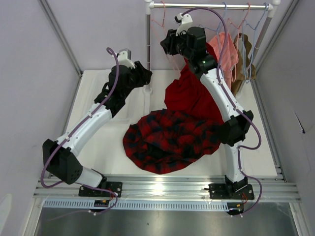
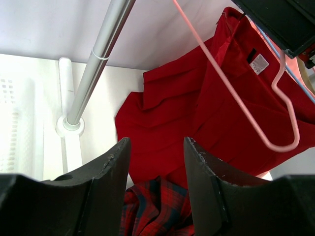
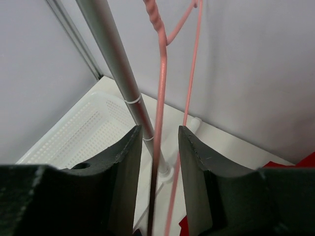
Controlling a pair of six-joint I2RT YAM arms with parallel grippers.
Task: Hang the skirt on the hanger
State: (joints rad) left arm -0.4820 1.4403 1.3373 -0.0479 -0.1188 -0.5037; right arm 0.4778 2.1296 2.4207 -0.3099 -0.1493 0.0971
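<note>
The skirt [image 1: 167,140], red and dark plaid, lies bunched on the table between the arms; its edge shows low in the left wrist view [image 2: 157,206]. The hanger [image 1: 158,27], thin pink wire, hangs from the rail at the back left. My right gripper [image 1: 165,46] is raised at it. In the right wrist view the hanger's wires [image 3: 160,73] run between the right gripper's [image 3: 160,135] open jaws, not clamped. My left gripper [image 1: 146,76] is open and empty, above the skirt's far edge [image 2: 156,147]. The hanger's lower corner also shows there [image 2: 236,98].
A plain red garment [image 1: 189,96] lies behind the skirt and rises toward the rack. The rack's upright pole [image 1: 148,49] stands beside the left gripper. The rail [image 1: 211,6] carries a salmon garment [image 1: 227,49] and light blue hangers [image 1: 241,29]. A white perforated tray [image 3: 74,132] lies left.
</note>
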